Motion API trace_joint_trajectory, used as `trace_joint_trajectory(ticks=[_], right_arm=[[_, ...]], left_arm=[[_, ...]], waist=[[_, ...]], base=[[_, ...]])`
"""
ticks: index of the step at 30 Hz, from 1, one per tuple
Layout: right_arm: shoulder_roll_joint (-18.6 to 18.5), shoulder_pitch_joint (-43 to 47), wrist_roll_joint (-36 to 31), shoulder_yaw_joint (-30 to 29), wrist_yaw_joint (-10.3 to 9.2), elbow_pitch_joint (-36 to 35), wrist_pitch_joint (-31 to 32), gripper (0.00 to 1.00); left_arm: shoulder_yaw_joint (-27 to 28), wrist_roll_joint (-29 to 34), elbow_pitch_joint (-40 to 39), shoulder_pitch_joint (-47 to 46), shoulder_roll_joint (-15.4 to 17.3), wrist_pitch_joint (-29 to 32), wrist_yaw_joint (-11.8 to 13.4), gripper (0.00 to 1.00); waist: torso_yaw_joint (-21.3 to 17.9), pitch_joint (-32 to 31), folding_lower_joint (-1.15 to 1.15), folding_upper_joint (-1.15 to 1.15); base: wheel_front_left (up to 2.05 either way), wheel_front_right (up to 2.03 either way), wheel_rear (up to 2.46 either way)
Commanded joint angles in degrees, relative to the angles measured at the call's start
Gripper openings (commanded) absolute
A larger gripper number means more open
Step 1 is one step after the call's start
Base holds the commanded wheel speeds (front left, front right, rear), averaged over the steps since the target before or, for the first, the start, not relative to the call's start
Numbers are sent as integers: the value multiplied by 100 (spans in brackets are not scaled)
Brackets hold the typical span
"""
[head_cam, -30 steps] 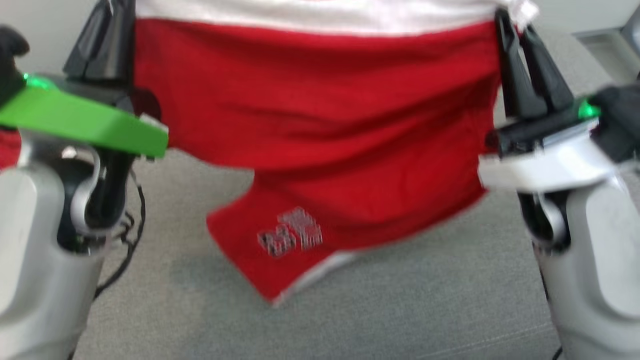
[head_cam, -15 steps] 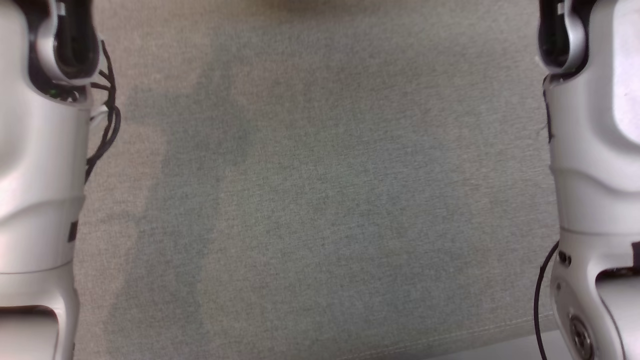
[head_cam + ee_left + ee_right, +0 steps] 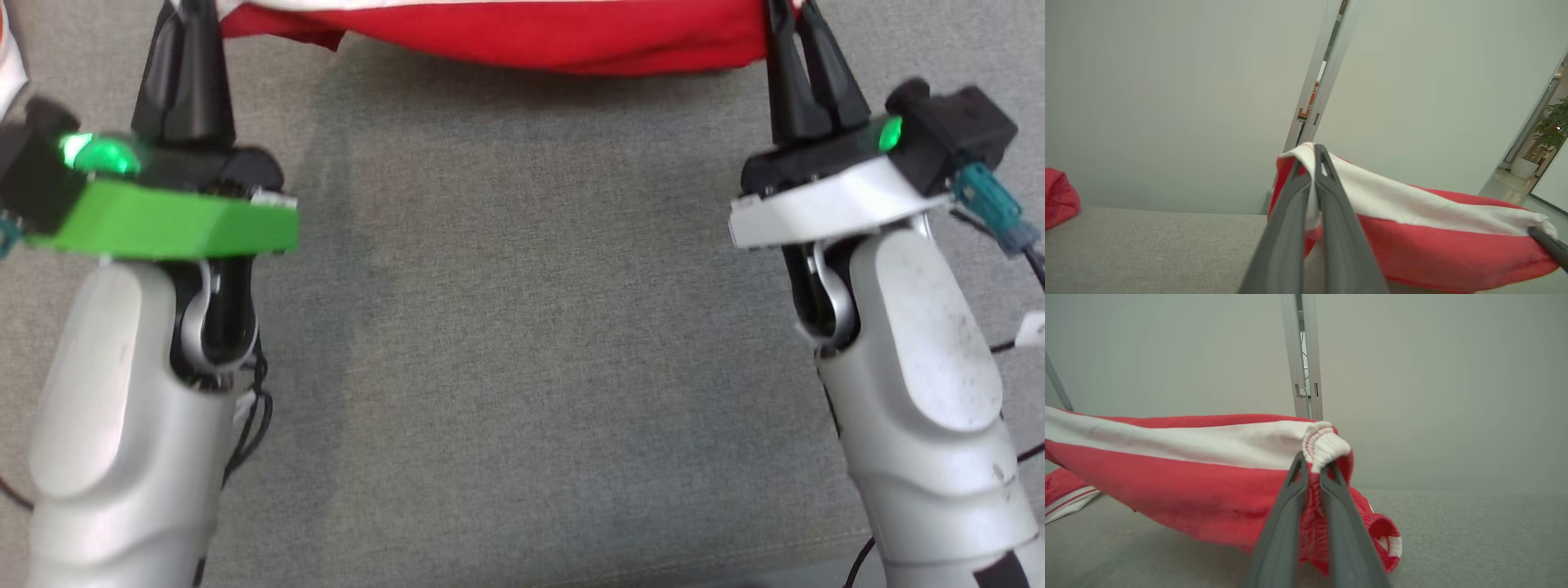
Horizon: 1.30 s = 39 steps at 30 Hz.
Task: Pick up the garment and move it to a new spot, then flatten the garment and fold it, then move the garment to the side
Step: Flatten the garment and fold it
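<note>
Grey fabric surface (image 3: 522, 367) spread below both claws. Red garment (image 3: 1188, 486), white waistband, stretched between claws, sagging middle near surface. Left claw (image 3: 1316, 153) clamped on one waistband end. Right claw (image 3: 1314, 463) clamped on other, gathered end.

Red garment (image 3: 522, 37) with a white waistband (image 3: 1229, 443) stitched in red, above a plain grey woven cushion (image 3: 522, 327). The left plate (image 3: 163, 220) is bright green, the right plate (image 3: 824, 204) white; both lights (image 3: 90, 153) green, fingers (image 3: 184, 82) black, forearms (image 3: 106, 392) silver-grey. Behind, a pale grey-green wall (image 3: 1433, 375).
</note>
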Motion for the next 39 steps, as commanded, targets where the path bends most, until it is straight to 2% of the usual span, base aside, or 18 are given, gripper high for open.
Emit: trace_joint_trajectory(ticks=[1,7,12,19,23,31,39], right_arm=[[-15,210,96,44,-10,-112,-16,0],[-16,1210,310,183,-9,-688,-16,0],[-16,2072,482,142,-9,-1169,-16,0],[-17,3372,519,115,-9,-1937,-16,0],[-14,3908,539,86,-9,-2038,-16,0],[-15,3895,823,167,-9,-1267,-17,0],[-16,3250,1128,253,-9,-573,-17,0]], left_arm=[[93,54,-142,299,-27,-17,-44,0],[429,250,-1052,1622,-193,-17,-161,0],[496,358,-1721,2666,-363,-12,-202,0],[448,474,-2846,3992,-417,27,-31,0],[299,514,-3184,4404,-321,266,51,0],[256,414,-2452,4031,-253,463,-20,0],[125,358,-1179,2862,-159,556,-213,0]], waist=[[-71,-192,-1,0],[-66,-823,-1,0],[-50,-1422,-1,0],[-138,-1930,-1,0],[-237,-1973,-1,0],[-419,-1684,-1,0],[-522,-1151,-1,0]], base=[[0,0,0],[0,0,0],[0,0,0],[0,0,0],[0,0,0],[0,0,0],[0,0,0]])
